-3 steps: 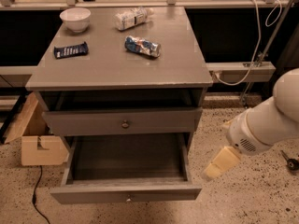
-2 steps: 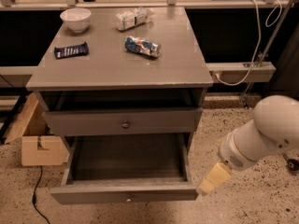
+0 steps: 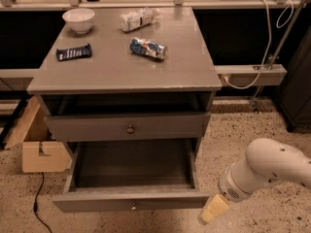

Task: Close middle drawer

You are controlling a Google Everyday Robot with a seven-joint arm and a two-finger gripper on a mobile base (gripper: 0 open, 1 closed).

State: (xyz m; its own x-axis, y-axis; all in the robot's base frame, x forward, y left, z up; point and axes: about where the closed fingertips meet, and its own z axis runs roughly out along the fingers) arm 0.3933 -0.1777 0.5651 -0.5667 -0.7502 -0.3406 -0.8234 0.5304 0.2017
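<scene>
The middle drawer [image 3: 131, 201] is pulled far out at the bottom of the grey cabinet. Its wide low front carries a small pale knob [image 3: 133, 208], and its deep tray [image 3: 133, 165] shows nothing inside. Above it the top drawer [image 3: 127, 126], with a larger dark knob [image 3: 130, 129], stands slightly out. The lowest drawer is hidden. My gripper [image 3: 214, 210], on the white arm [image 3: 262, 171], is low at the right, just beyond the right end of the middle drawer's front and close to its corner.
On the cabinet top [image 3: 112, 72] lie a white bowl [image 3: 78, 19], a dark snack bar [image 3: 74, 52], a blue can [image 3: 148, 48] and a pale bottle [image 3: 138, 19]. A cardboard box [image 3: 41, 152] and a black cable [image 3: 38, 205] are on the floor at left.
My arm and gripper have moved down and to the left, from beside the cabinet towards the right end of the middle drawer's front. The drawer has not moved.
</scene>
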